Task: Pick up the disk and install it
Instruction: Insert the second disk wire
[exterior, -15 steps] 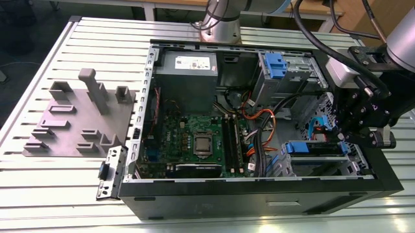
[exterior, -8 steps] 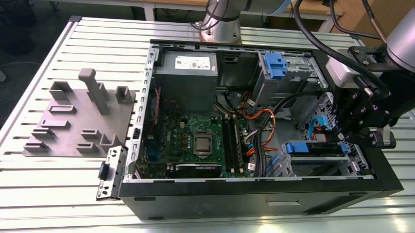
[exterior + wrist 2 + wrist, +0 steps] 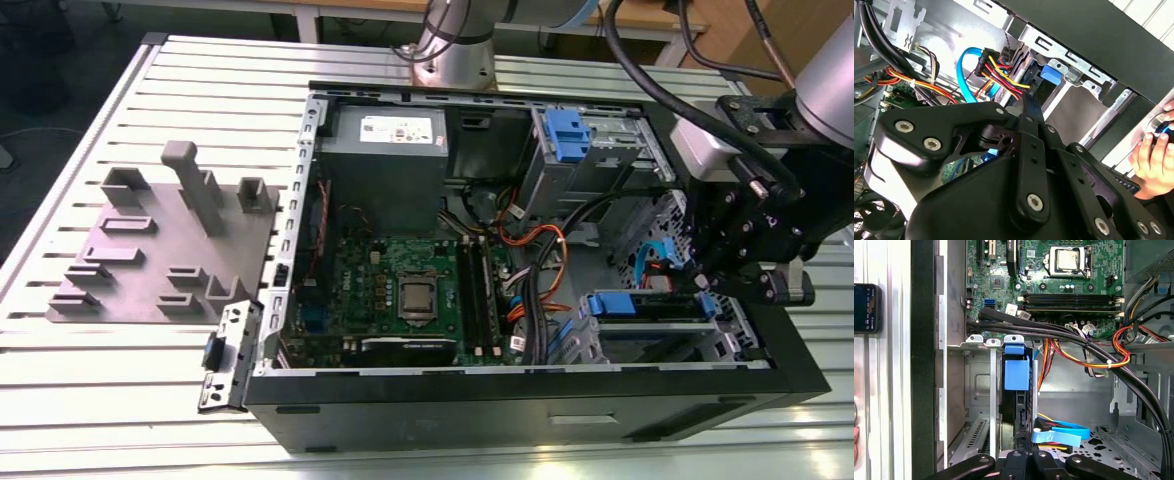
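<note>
Disk (image 3: 650, 306) seated edge-on in the drive cage at the case's corner, towards the exterior view's right, blue carrier tab (image 3: 1016, 374) showing in the first wrist view; gripper (image 3: 747, 262) just beside it, apparently touching; fingers closed

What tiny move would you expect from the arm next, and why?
Probably a slight lift up and away from the disk. In the first wrist view the disk stands on edge between the walls of the silver drive cage, with the gripper right at its near end. I can't tell whether it is fully seated.
</note>
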Tool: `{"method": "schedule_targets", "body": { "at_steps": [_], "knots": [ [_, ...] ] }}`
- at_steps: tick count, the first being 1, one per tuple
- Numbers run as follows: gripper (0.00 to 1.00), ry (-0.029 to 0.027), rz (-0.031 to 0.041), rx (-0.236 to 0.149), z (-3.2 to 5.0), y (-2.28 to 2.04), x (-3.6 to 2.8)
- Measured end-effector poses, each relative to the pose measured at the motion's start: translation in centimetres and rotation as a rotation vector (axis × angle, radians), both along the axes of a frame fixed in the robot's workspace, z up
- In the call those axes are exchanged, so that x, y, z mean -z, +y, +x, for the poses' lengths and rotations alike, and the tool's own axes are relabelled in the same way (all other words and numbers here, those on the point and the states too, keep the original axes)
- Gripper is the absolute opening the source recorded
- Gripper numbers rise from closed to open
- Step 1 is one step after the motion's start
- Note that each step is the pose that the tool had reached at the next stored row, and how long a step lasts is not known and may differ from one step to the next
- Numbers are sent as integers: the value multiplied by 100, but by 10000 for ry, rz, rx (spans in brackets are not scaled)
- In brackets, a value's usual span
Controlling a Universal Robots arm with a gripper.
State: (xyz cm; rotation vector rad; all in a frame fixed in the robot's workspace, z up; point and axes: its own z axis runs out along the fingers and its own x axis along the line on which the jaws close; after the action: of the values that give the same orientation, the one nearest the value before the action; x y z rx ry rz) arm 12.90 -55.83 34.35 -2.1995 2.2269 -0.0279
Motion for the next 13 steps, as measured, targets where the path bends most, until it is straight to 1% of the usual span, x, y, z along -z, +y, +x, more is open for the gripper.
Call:
{"method": "schedule_targets", "body": {
  "at_steps": [3,8,12,13],
  "knots": [
    [11,0,-1,0,-1,0,-41],
    [11,0,-7,0,-1,1,-158],
    [11,-1,-11,0,-1,4,-273],
    [11,0,-13,0,-4,5,-287]
  ]
}}
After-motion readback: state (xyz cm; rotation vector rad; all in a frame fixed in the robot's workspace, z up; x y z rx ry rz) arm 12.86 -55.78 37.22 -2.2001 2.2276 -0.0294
